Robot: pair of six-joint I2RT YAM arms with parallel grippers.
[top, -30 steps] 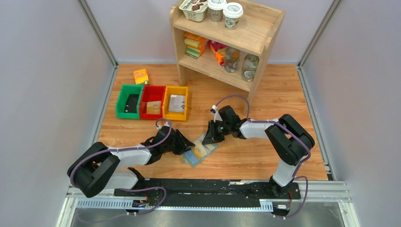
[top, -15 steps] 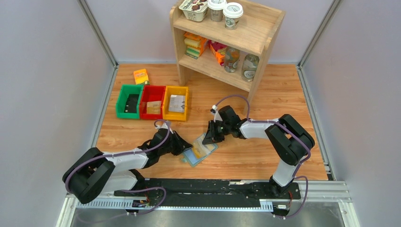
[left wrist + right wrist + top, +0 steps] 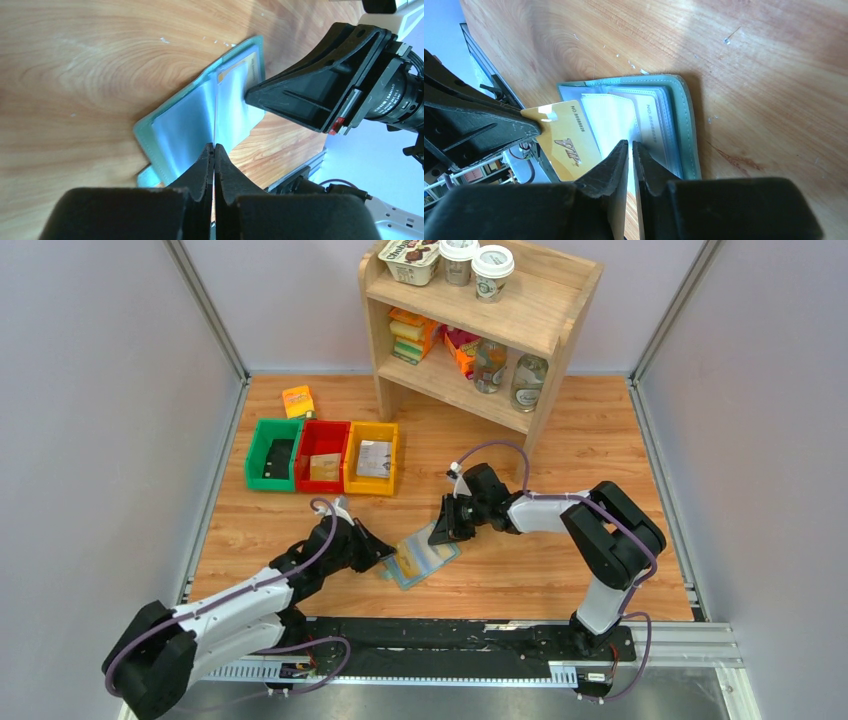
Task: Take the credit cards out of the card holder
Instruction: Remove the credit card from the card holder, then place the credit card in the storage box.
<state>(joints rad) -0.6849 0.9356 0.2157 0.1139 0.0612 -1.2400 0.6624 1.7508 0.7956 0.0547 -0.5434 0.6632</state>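
Card holder (image 3: 684, 125): lies open on the worktop (image 3: 560, 560) between the two arms, pocket side up.
Card (image 3: 561, 145): yellow, and most of it shows on the left arm's side of the holder. Its other end is out of the pocket, above the holder.
Left fingers (image 3: 202, 165): together, clamped on the outer edge of the card.
Right fingers (image 3: 611, 165): almost together with only a thin slit between them, their tips at the pocket leaves.
Risk, slip: the grip is on a narrow strip of smooth plastic, so a bump could knock the card out of the fingers.
Risk, pockets: the leaves are thin and soft, and a sideways pull could fold or lift them against the right fingers.
Hard to tell: whether the right fingers pinch a leaf or just press down.
Hidden: what else the pockets hold. At least one more card with a printed number shows in the pockets, but their count is unclear.
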